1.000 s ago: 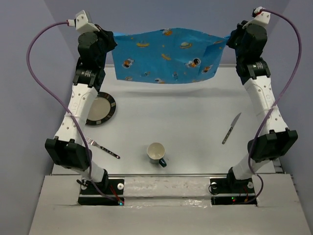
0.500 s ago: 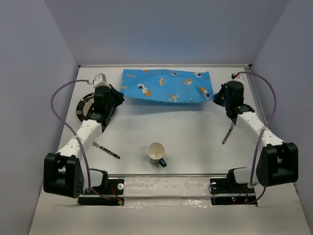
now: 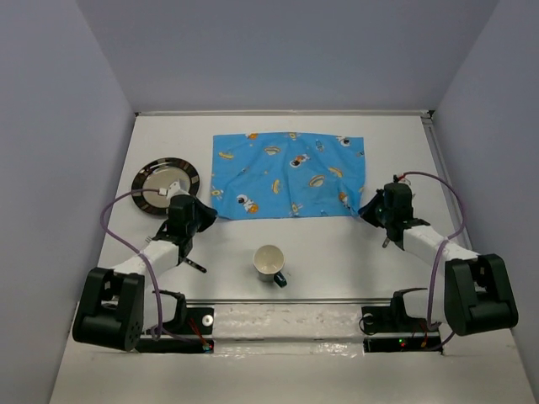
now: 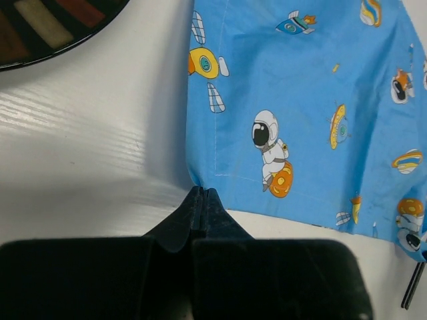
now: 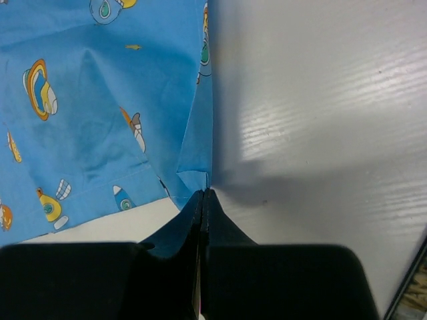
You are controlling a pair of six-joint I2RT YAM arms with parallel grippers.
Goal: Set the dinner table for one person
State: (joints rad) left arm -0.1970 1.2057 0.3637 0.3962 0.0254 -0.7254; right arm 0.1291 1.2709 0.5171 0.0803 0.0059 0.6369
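Observation:
The blue cartoon-patterned placemat (image 3: 286, 175) is spread out just over the white dinner table (image 3: 328, 244), at the middle back. My left gripper (image 3: 210, 216) is low over the table and shut on the placemat's near left corner; in the left wrist view its jaws (image 4: 202, 192) pinch the cloth (image 4: 307, 100). My right gripper (image 3: 364, 210) is shut on the near right corner; in the right wrist view the closed tips (image 5: 203, 193) hold a folded bit of the cloth (image 5: 100, 100).
A dark-rimmed plate (image 3: 166, 178) sits left of the placemat and shows in the left wrist view (image 4: 47, 27). A white cup (image 3: 269, 263) stands near the front middle. A fork (image 3: 195, 265) pokes out beside the left arm. The knife is mostly hidden under the right arm.
Both arms came down and toward the near side with the placemat. It hung in the air a second ago and is now being lowered onto the table.

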